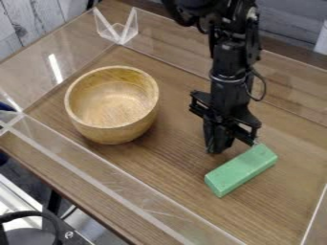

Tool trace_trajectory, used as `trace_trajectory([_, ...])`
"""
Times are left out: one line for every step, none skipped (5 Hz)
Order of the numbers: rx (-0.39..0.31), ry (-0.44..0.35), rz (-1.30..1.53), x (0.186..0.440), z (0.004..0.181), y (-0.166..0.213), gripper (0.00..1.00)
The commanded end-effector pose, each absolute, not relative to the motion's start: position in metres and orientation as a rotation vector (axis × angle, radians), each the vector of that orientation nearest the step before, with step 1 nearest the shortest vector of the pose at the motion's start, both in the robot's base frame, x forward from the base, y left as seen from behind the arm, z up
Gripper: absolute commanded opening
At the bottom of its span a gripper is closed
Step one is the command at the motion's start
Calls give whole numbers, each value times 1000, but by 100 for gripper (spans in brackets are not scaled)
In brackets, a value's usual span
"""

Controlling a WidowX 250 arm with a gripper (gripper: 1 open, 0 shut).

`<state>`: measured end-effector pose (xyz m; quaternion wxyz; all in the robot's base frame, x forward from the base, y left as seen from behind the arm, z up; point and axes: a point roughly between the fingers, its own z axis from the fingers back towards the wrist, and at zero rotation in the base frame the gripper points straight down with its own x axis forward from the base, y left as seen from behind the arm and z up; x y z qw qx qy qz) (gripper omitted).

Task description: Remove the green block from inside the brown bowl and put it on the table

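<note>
The green block (242,169) lies flat on the table (153,163), to the right of the brown bowl (113,102) and well outside it. The bowl stands upright and its inside is bare. My gripper (219,145) points straight down, with its tips close to the tabletop just left of the block's far end. Its dark fingers stand close together with no gap showing and nothing between them.
Clear acrylic walls (76,153) run along the table's front and left edges. A small clear acrylic corner piece (115,27) stands at the back left. The black arm (230,48) rises over the back right of the table.
</note>
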<state>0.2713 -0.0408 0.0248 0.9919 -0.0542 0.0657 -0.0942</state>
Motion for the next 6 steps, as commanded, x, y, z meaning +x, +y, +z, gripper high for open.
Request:
trace_trajectory([-107, 74, -174, 284, 41, -37, 100])
trace_trajectory([-108, 65, -162, 283, 48, -35, 100])
trace_trajectory([-102, 28, -144, 282, 68, -30, 100])
trace_trajectory([-86, -31, -117, 279, 102, -23, 100])
trace_trajectory([-81, -32, -105, 281, 100, -18, 100])
trace_trajectory([-76, -27, -98, 286, 94, -17, 100])
